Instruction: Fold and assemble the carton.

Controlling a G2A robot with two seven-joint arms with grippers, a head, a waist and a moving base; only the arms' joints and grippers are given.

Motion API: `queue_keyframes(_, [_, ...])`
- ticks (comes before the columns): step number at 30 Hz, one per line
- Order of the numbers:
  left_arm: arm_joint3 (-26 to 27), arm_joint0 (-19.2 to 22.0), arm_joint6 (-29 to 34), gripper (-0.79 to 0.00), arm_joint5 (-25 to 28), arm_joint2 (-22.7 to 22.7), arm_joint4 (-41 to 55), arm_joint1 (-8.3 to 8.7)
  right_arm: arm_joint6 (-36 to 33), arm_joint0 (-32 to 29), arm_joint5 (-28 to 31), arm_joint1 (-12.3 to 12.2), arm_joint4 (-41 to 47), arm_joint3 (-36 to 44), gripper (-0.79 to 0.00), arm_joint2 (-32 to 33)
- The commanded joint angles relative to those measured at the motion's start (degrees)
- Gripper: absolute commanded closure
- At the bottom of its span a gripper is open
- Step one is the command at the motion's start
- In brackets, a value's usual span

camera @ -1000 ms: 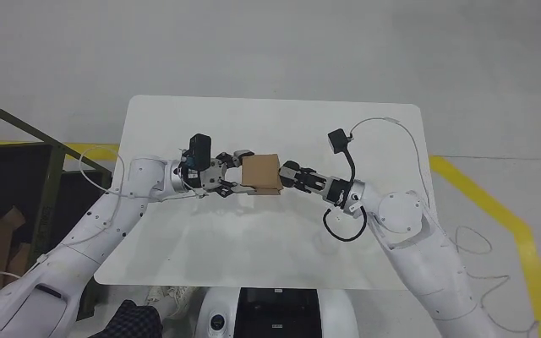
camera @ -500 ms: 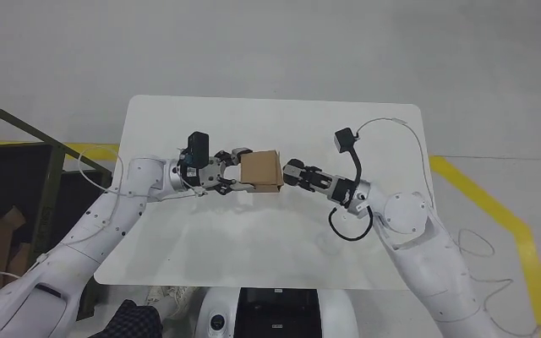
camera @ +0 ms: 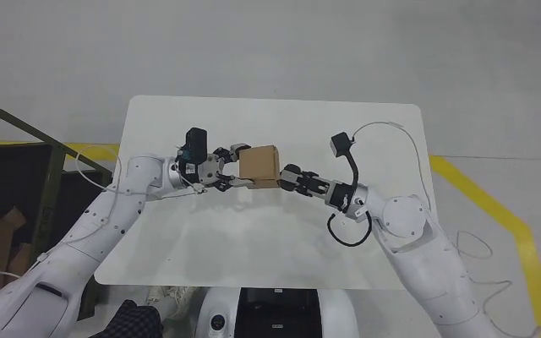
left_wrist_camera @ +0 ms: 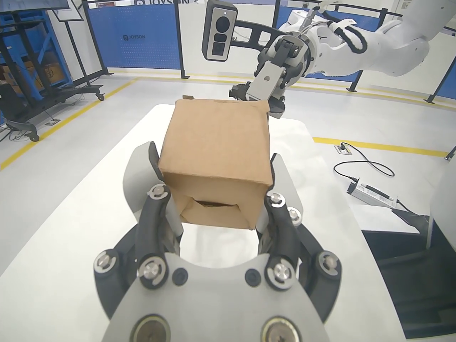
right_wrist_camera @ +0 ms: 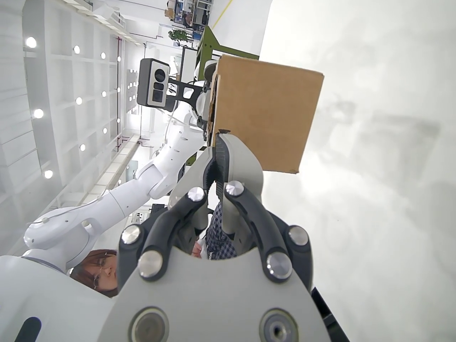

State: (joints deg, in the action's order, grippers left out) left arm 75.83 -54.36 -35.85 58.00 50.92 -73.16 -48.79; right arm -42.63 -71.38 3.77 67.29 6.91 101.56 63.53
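Item: brown cardboard carton (camera: 258,166), box-shaped and held off the white surface (camera: 169,237) over its middle, between the two arms. Holder one: left gripper (camera: 228,169), grasping the carton at one end. The left wrist view shows this gripper (left_wrist_camera: 213,179) with its fingers (left_wrist_camera: 153,165) set against two opposite side walls of the carton (left_wrist_camera: 217,151). The end facing this gripper has its flaps folded in, with a narrow slot across the middle. Holder two: right gripper (camera: 287,176), at the carton's opposite end. In its own wrist view the right gripper (right_wrist_camera: 218,144) has its fingers (right_wrist_camera: 242,165) drawn nearly together, pinching the corrugated edge of the carton (right_wrist_camera: 263,119), one fingertip lying over the outer face. Seen from the left wrist, the right gripper (left_wrist_camera: 263,87) meets the carton's far upper edge.
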Motion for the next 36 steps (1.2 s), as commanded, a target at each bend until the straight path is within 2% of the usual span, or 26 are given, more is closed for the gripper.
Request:
queue_keyframes(1, [0.2, -0.1, 0.1, -0.012, 0.0, 0.0, 0.1, -0.04, 0.2, 0.4, -0.6, 0.1, -0.9, -0.2, 0.000, -0.5])
queue_keyframes(12, [0.7, -0.3, 0.7, 0.000, 0.0, 0.2, 0.4, 0.03, 1.4, 1.8, -1.4, 0.3, -2.2, -1.5, 0.000, -1.3])
queue_keyframes(24, [0.3, 0.1, 1.2, 0.000, 0.0, -0.1, 1.3, -0.07, 2.0, 0.0, -0.2, -0.3, -2.1, -0.1, 0.000, 1.9])
queue_keyframes(36, [0.4, 0.1, 1.1, 0.000, 0.0, -0.6, 0.6, -0.07, 1.2, 1.1, -0.3, -0.1, -3.0, 0.5, 0.000, -0.3])
